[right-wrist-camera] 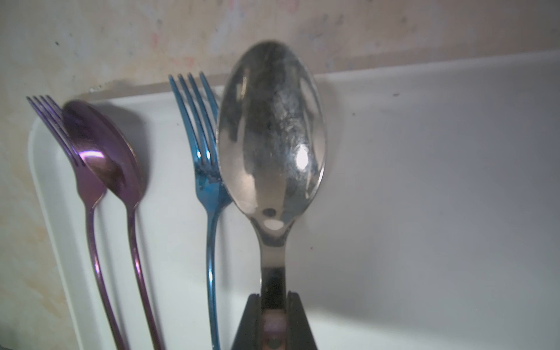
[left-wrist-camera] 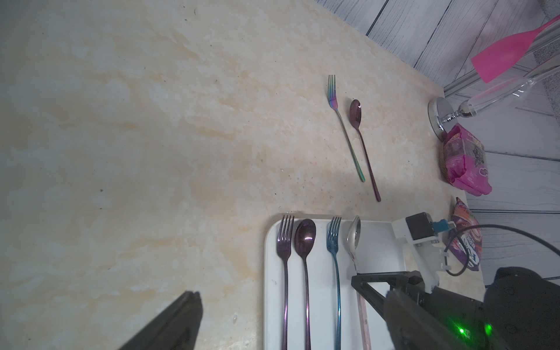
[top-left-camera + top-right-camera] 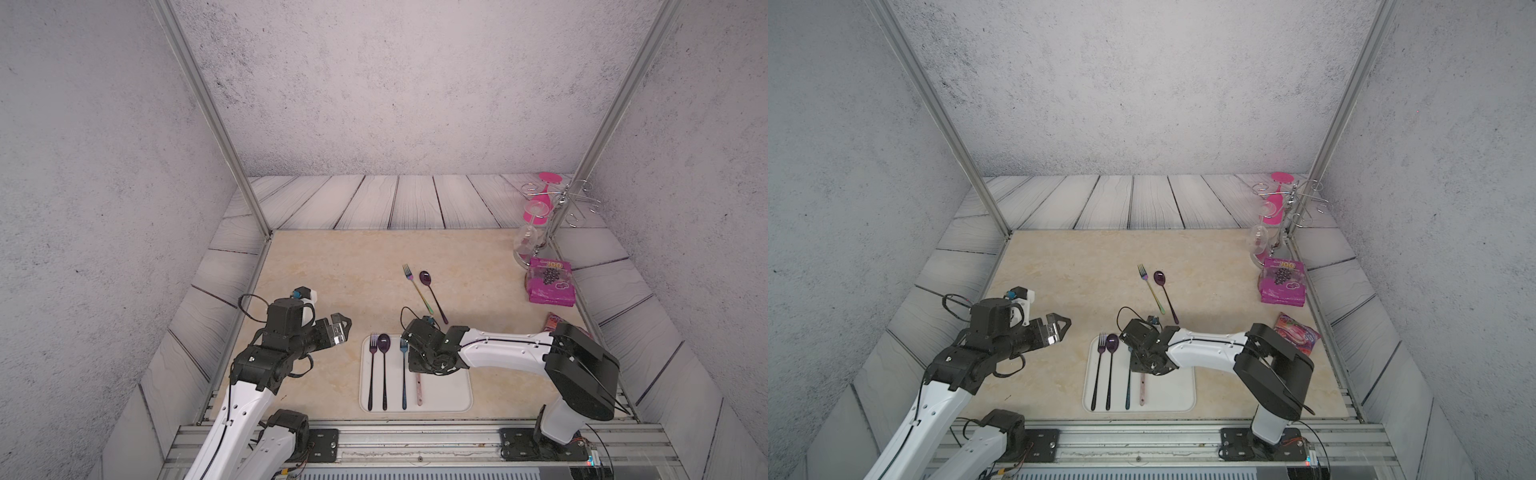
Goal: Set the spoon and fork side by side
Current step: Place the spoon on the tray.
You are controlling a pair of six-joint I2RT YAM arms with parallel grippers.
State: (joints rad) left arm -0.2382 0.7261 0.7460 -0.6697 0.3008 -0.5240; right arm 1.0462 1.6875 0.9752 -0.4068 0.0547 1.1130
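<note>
My right gripper [image 1: 273, 298] is shut on the neck of a silver spoon [image 1: 272, 136] with a pinkish handle [image 3: 419, 388]. It holds the spoon low over the white tray [image 3: 453, 395], right beside a blue fork [image 3: 403, 374] and parallel to it. I cannot tell whether the spoon rests on the tray. A purple fork [image 3: 372, 370] and a purple spoon [image 3: 384, 370] lie side by side at the tray's left. My left gripper [image 3: 343, 328] hovers open and empty above the table, left of the tray.
A rainbow fork [image 3: 417, 291] and a dark purple spoon [image 3: 432, 297] lie together on the table beyond the tray. At the back right stand a glass rack [image 3: 548, 208], a pink packet [image 3: 552, 286] and a snack bag [image 3: 557, 322].
</note>
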